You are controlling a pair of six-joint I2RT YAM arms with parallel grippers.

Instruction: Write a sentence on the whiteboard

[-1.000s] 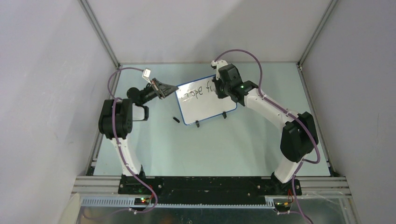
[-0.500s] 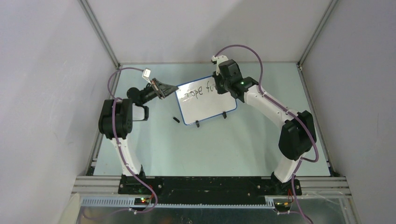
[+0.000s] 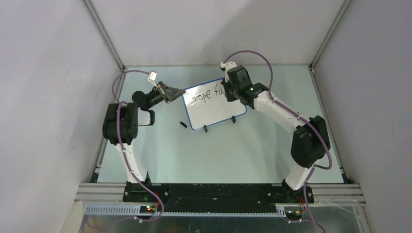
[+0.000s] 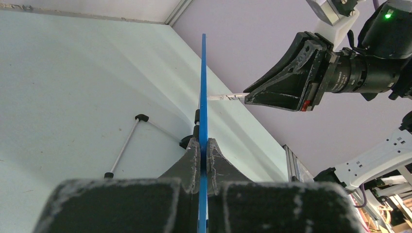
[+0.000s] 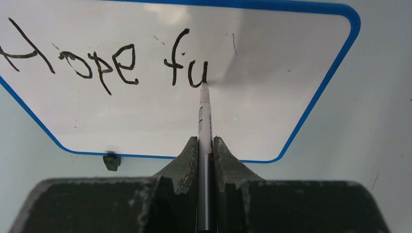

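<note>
step: writing, sentence (image 5: 111, 60) reads "Hope fu" | whiteboard (image 3: 214, 109) at 12 o'clock on table (image 3: 204, 155) | left gripper (image 4: 203, 148) pinching its 9 o'clock edge | right gripper (image 5: 206, 145) pinching marker (image 5: 204, 114), tip on the "u" | advice: light even pressure, next letter toward 3 o'clock, board braced

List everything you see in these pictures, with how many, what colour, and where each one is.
Whiteboard: one, white with blue frame, far middle of the table.
Writing: "Hope fu", black, on the board's top line.
Marker: one, white and black, tip on the "u".
Feet: two, black, at the board's near edge.
Small piece: one, black, on the table left of the board; perhaps a cap.
Table: one, pale green.
Left tool: one, black, shut on the board's left edge.
Right tool: one, black, shut on the marker.
</note>
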